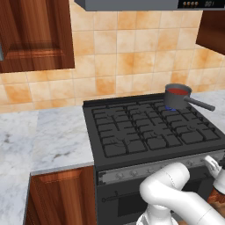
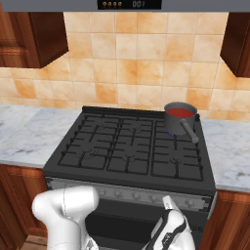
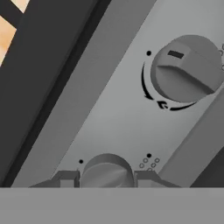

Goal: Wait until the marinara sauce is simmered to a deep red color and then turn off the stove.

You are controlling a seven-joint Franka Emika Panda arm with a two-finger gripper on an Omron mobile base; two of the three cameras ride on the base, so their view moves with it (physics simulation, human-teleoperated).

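Black cast-iron grates cover the stove [image 1: 149, 132], which is set between marble bench [image 1: 52, 140] sections under a tiled wall, with a grey strip of knobs along its front edge. At the back right burner stands a dark grey saucepan [image 2: 179, 118], its handle pointing to the front right, and a blue flame [image 1: 170, 108] can be seen beneath it, so the burner is judged to be lit. Within the pan, the marinara sauce [image 2: 181, 112] is seen as a small disc of strong red, which suggests the simmering is about done. Low at the stove front, the gripper [image 3: 106, 179] is held against the knob strip, and in the hand view the fingers [image 3: 65, 178] are seen closed on either side of a round grey knob [image 3: 106, 171]; a second knob [image 3: 186, 72] lies farther along the panel. For the step in hand, a firm, centred hold should be kept and the wrist rotated about the knob's own axis until the marker reaches its off dot, without sliding off. Whether this knob serves the lit burner cannot be told.
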